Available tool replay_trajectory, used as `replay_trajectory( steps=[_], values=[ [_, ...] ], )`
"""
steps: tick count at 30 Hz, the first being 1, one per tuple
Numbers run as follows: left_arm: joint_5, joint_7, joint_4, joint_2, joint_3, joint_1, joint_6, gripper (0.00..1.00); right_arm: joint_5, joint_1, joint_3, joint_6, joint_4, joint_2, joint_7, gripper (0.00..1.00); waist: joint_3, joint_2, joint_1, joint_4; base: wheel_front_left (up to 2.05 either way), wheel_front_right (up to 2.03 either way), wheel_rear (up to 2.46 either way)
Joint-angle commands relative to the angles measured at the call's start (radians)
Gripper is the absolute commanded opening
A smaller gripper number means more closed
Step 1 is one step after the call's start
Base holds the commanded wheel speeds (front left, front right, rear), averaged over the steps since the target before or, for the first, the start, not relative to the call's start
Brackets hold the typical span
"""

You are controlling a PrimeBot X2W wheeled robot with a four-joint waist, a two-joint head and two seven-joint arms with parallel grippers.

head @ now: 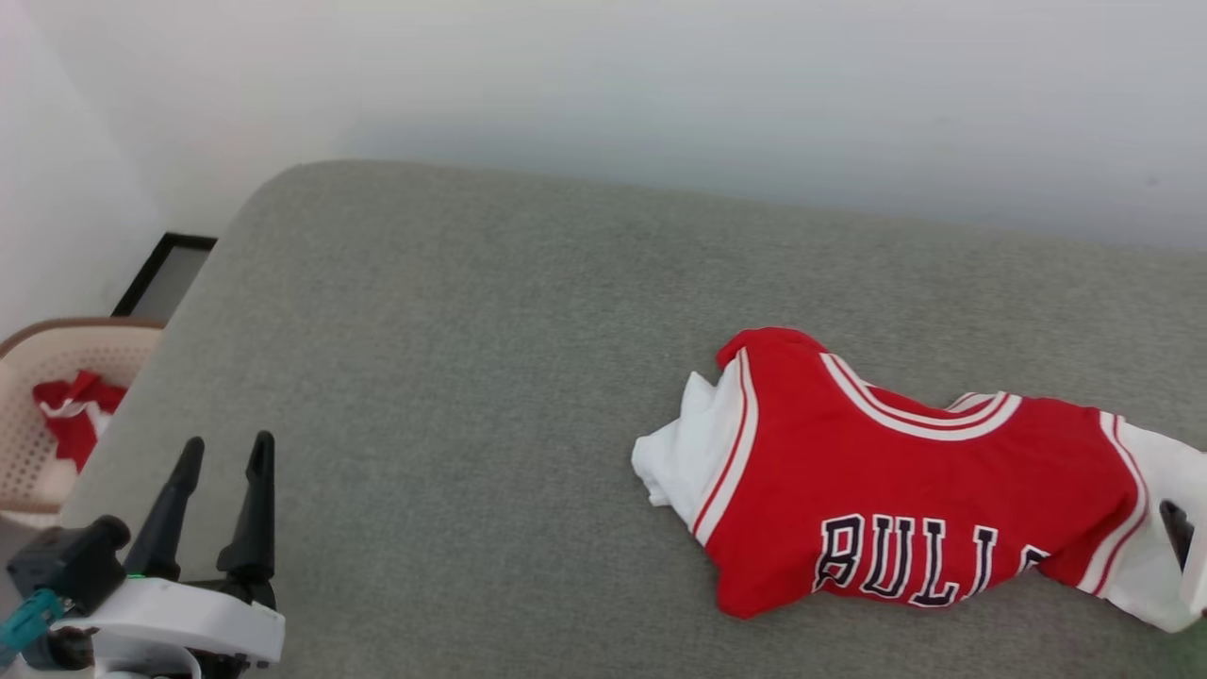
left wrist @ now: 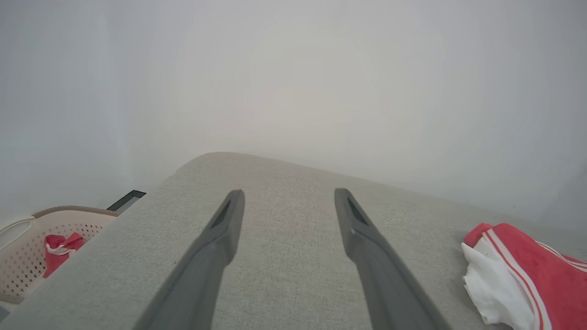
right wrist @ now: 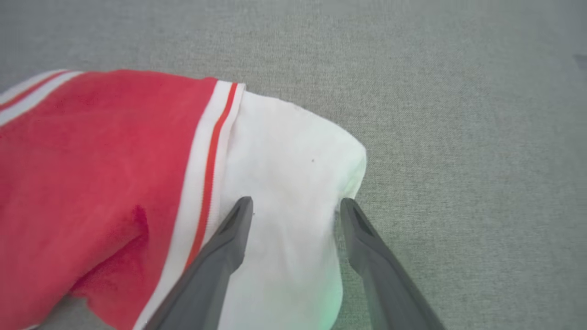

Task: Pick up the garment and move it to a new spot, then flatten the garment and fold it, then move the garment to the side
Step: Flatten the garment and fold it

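Red garment (head: 905, 462) — white sleeve (right wrist: 284, 151) under right claw (right wrist: 296, 204), spread wide, nothing held | left claw (head: 228, 441) open, well apart

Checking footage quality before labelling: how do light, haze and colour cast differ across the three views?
Head view: soft, even light, lettering on the jersey crisp. Left wrist view: hazy, washed out, the wall a bright blank. Right wrist view: green cast on the white sleeve near the fingers, cloth slightly soft.
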Motion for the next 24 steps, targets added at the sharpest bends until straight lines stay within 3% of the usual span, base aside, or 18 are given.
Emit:
replay_trajectory(
  steps=[1,10,24],
  values=[
    [-0.01,0.0,0.001,0.011,-0.011,0.003,-0.002,1.0,0.011,-0.007,0.008,-0.002,-0.014,-0.007,-0.003,1.0,-0.013,-0.0001,0.0,-0.021,0.0,0.0,0.0],
    [-0.067,0.098,-0.042,0.075,-0.07,-0.043,-0.002,1.0,0.034,0.053,0.037,-0.002,-0.175,0.007,-0.126,1.0,-0.033,-0.0001,0.0,-0.11,0.0,0.0,0.0],
    [-0.189,0.446,-0.041,0.14,-0.22,-0.254,-0.002,1.0,-0.089,0.14,0.119,-0.002,-0.48,0.151,-0.507,1.0,0.012,-0.0001,0.0,-0.274,0.0,0.0,0.0]
  ],
)
